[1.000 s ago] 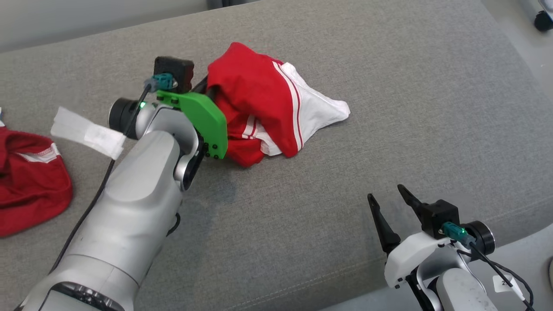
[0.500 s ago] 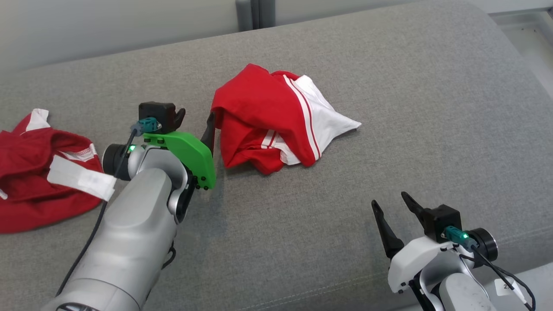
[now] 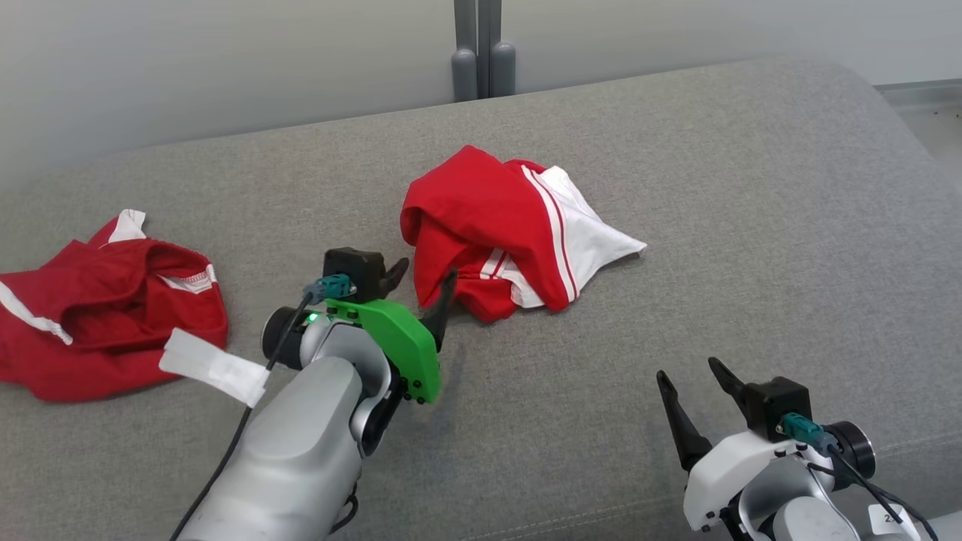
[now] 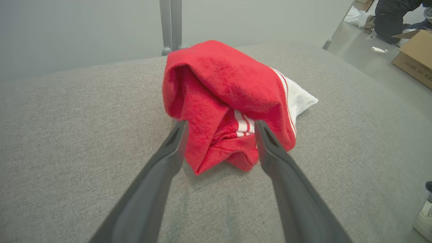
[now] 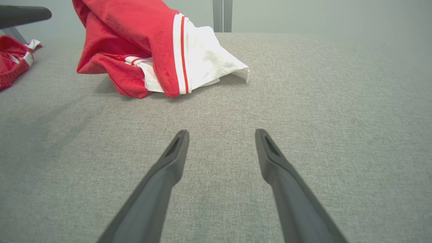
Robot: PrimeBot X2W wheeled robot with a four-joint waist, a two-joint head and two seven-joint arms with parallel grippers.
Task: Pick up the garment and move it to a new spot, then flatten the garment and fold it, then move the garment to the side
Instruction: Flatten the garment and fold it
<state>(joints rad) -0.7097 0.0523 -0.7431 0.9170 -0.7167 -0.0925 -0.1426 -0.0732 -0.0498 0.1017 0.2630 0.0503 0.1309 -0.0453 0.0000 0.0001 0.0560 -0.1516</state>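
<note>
The garment (image 3: 496, 225), red with white stripes and a white panel, lies crumpled in a heap mid-cushion. In the left wrist view the garment (image 4: 219, 91) rises just beyond the fingers. My left gripper (image 3: 427, 272) stands open at its near left edge. Its tips (image 4: 221, 124) straddle the lowest red fold without closing on it. My right gripper (image 3: 688, 370) is open and empty at the lower right, well short of the garment (image 5: 135, 40). Bare grey fabric lies between its fingers (image 5: 221, 132).
A second red garment (image 3: 105, 300) lies bunched at the far left of the grey cushion (image 3: 751, 225). Two grey posts (image 3: 481, 45) stand behind the cushion's back edge. Off the cushion's right side are floor and a cardboard box (image 4: 415, 57).
My left gripper has opened, let go of the garment and drawn back from it. The garment now rests on the cushion. The head camera has tilted up. The right gripper stays put.
</note>
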